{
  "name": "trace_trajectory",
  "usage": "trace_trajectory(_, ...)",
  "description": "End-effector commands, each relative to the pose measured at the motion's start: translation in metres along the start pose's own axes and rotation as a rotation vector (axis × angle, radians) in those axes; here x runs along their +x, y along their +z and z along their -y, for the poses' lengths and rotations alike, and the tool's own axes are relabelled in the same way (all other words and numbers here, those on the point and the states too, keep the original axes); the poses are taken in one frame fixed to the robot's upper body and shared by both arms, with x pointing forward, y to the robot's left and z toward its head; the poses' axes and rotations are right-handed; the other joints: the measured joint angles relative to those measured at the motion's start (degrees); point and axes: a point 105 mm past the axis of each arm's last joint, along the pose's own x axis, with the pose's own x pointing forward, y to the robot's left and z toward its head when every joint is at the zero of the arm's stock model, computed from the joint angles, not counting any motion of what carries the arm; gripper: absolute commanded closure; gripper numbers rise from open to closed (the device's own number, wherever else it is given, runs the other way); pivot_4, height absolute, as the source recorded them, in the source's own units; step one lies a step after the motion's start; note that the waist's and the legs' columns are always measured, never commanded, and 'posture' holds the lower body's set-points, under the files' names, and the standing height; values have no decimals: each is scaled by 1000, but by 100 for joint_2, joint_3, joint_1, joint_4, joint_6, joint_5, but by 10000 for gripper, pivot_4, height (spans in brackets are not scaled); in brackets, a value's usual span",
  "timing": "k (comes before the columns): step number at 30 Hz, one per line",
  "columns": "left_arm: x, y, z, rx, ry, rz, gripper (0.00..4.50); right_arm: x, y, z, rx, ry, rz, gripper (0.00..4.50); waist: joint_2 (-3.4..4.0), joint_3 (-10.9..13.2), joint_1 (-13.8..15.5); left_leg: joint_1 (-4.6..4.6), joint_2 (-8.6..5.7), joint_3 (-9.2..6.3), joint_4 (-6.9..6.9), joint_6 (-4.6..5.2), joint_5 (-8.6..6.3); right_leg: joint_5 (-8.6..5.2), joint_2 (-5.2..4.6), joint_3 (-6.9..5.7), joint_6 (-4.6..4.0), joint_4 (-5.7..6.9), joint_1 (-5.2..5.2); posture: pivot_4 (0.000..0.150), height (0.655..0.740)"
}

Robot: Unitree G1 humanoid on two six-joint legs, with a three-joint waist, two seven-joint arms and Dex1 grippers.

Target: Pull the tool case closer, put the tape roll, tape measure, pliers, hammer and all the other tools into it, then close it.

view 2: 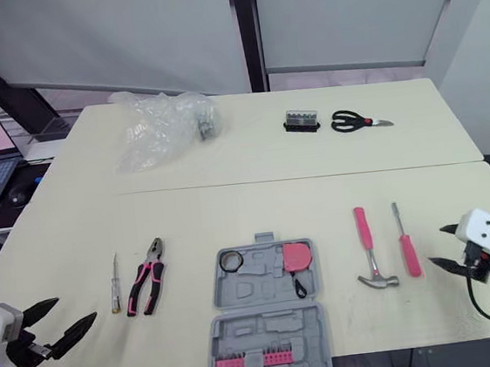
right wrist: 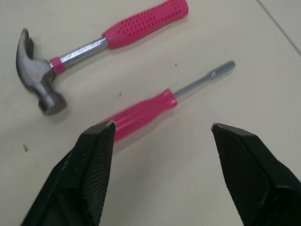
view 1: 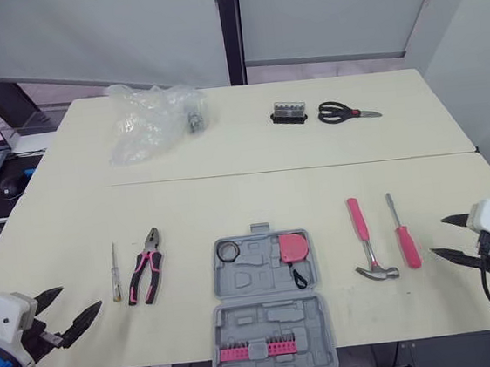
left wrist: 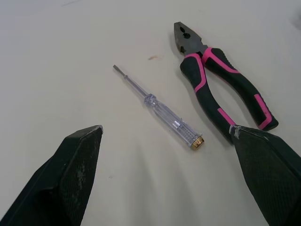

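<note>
Grey tool case, one hammer, one pliers; left gripper, right gripper both splayed.

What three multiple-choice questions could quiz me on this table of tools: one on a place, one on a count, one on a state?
1. Where is the hammer relative to the tool case?
A. inside it
B. on its right
C. on its left

2. How many tools lie just left of the case?
A. one
B. two
C. four

3. The case is:
A. shut
B. open and empty
C. open, holding some tools

Answers:
1 B: the hammer lies on the table right of the case, beside the red screwdriver.
2 B: the pliers and the clear screwdriver lie there.
3 C: it lies spread open, with the tape roll and tape measure in it.
</note>
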Motion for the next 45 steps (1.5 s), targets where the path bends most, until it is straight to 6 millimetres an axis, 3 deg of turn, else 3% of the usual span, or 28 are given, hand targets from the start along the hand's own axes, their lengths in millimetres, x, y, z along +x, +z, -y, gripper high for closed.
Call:
trace_trajectory(1, -16, 0, -8, 15, 29, -14, 0, -19, -8, 5, -28, 20, -51, 146, 0, 0, -1, 1, 0, 0, -2, 0, 0, 0, 0, 0, 0, -1, 0, 1500, 7400)
trace_trajectory(6, -35, -11, -8, -19, 19, -73, 0, -22, 1, -8, -6, 53, -19, 146, -3, -2, -54, 0, 4, 1, -12, 0, -1, -1, 4, 1, -1, -13, 0, 1500, 7400)
trace_trajectory(10, -42, -9, -16, -23, 0, -100, 0, -23, 8, -17, -7, 84, -13, 146, -3, -2, -44, 2, 4, -3, -12, -1, 0, -1, 4, -3, 0, -12, 4, 1500, 7400)
trace_trajectory(17, -39, -5, -27, -17, -57, -133, 0, -28, 23, -13, -94, 129, -2, 146, -3, -4, -8, 4, 2, -2, -12, -1, -1, -1, 2, -6, 0, -16, 7, 1500, 7400)
trace_trajectory(24, -34, -3, -25, -19, -96, -130, 0, -25, 16, -6, -108, 145, -1, 146, -6, -3, -11, 3, 2, -1, -16, -2, -2, -1, 1, -5, 0, -20, 7, 1500, 7400)
trace_trajectory(30, -41, -2, -27, -37, -20, -106, 0, -20, 17, -6, -148, 147, 19, 146, -6, -4, -19, 4, 2, 0, -15, -2, -2, -1, 1, -4, 0, -19, 9, 1500, 7400)
trace_trajectory(39, -39, 6, 19, -139, 85, -10, 0, 15, 123, -42, -311, 330, 318, 146, -7, -5, -101, 8, 6, -9, -8, -3, -2, 0, 3, -4, 0, -12, 16, 1500, 7400)
trace_trajectory(42, -21, 16, 40, -171, 105, 30, 0, 24, 160, -56, -346, 420, 409, 146, -11, -6, -81, 6, 4, -15, -3, -3, -1, 0, 0, -8, 1, -13, 20, 1500, 7400)
trace_trajectory(45, -1, 30, 54, -216, 160, 83, 0, 30, 179, -62, -359, 464, 444, 146, -13, -6, 16, 3, -3, -16, 1, -3, -1, 3, -4, -8, 6, -16, 23, 1500, 7400)
